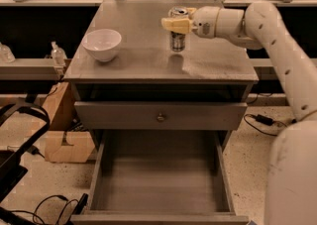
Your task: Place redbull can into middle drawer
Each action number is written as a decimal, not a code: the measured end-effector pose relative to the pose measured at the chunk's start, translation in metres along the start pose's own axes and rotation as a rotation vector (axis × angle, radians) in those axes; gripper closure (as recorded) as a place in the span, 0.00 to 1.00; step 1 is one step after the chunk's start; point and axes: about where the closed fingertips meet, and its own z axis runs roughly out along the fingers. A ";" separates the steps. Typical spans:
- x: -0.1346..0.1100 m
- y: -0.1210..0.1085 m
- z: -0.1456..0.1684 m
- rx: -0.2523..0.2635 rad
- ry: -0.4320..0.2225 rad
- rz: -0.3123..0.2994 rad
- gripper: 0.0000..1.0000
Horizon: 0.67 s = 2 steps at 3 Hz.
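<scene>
Can gripped just above the cabinet top, drawer open below.
Nearest: the middle drawer (158,187) pulled fully out, grey floor bare. Above it, a shut drawer front (124,115) with a small brass knob (160,117). On the cabinet top (218,65), a white bowl (102,44) sits left; the redbull can (178,41) is held upright in the air right of centre, well apart from the bowl. The gripper (177,24) reaches in from the right, yellow fingers (171,23) clamped across the can's upper part. The can's base is just clear of the top.

Arm (280,45) outstretched — gripper (176,24) held high, jaws clamped.
</scene>
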 end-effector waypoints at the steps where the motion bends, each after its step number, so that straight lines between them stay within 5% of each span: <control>1: -0.035 0.044 -0.025 -0.033 0.002 -0.070 1.00; 2: -0.058 0.085 -0.051 -0.047 0.014 -0.115 1.00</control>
